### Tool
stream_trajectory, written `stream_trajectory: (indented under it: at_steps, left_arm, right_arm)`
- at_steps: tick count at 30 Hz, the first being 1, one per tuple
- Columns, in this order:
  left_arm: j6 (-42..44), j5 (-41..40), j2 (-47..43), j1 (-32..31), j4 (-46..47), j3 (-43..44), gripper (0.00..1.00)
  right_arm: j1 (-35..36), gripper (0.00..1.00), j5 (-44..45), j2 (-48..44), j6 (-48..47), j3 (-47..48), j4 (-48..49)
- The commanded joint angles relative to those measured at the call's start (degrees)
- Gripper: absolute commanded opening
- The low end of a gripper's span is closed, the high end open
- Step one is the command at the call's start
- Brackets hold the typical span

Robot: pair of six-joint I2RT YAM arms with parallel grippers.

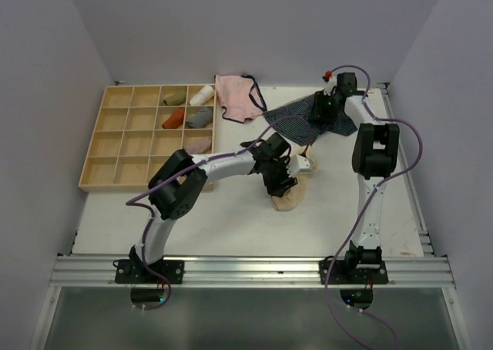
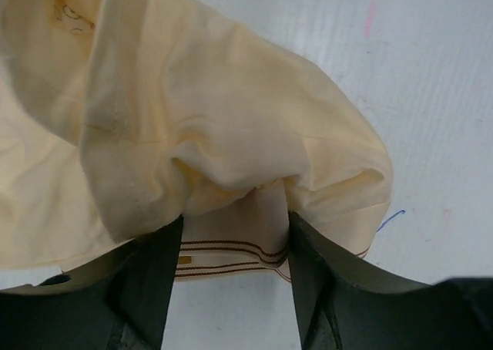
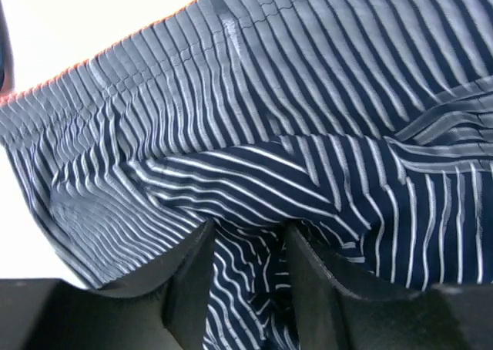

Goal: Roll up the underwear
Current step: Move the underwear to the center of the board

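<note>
Well, I see my left arm bent across the table [image 1: 231, 227], left gripper [image 2: 235, 228] part open over the underwear [image 2: 231, 119] mid-table; the outstretched right gripper [image 3: 246, 238] is opening on the navy striped pair [image 3: 269, 80].

From above, the left hand [image 1: 283, 185] covers most of the underwear [image 1: 289, 203]. In the left wrist view the cloth runs past the top and left edges, and its waistband shows between the parted fingers. The navy striped pair [image 3: 308, 134] fills the right wrist view, blurred at left, and hides the fingertips of the right hand [image 3: 248, 238]. Rolled things in the wooden tray [image 1: 115, 185] are too small to name.
</note>
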Motion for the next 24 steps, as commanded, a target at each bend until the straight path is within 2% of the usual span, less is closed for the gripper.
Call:
stream_trajectory:
  at_steps: [1,3,5,7,10,15,16,18,22,24]
  left_arm:
    - [6.5,2.8,-1.2,-4.5,-8.7,-4.8,0.62]
    - [6.1,1.9,-4.6,-4.8,-7.7,-5.5,0.7]
    - [4.0,2.0,-7.6,-3.4,-5.5,-5.6,0.75]
    - [0.5,4.6,-12.7,-1.4,-2.5,-5.1,0.79]
    - [-3.3,9.8,-18.6,5.6,-0.3,-4.2,0.81]
    - [-10.3,18.0,-28.5,14.6,1.8,-8.5,0.81]
    - [-13.2,19.0,-29.7,18.4,2.4,-9.4,0.81]
    - [-15.5,21.5,-32.5,22.2,2.8,-11.8,0.82]
    - [-17.0,21.1,-36.3,30.1,2.1,-14.3,0.82]
    - [-17.6,22.3,-37.9,32.5,2.2,-16.0,0.82]
  right_arm:
    - [-1.0,0.47,0.2,3.9,1.2,5.2,0.3]
    - [-0.9,0.52,-4.1,1.0,1.7,3.8,0.2]
    - [-0.8,0.6,-11.0,-3.9,0.9,2.3,-2.2]
    - [-0.8,0.63,-13.2,-7.5,-2.8,1.4,-7.6]
    - [-0.6,0.68,-16.5,-16.4,-13.1,-0.5,-16.1]
    - [2.8,0.64,-13.9,-31.4,-30.2,-8.6,-29.1]
    - [5.1,0.61,-13.1,-33.4,-32.4,-10.5,-30.4]
    - [8.3,0.58,-9.2,-37.9,-36.3,-17.4,-31.0]
    - [20.4,0.52,-2.6,-48.5,-40.8,-29.4,-28.6]
    - [24.7,0.5,-0.2,-50.2,-42.2,-35.3,-26.9]
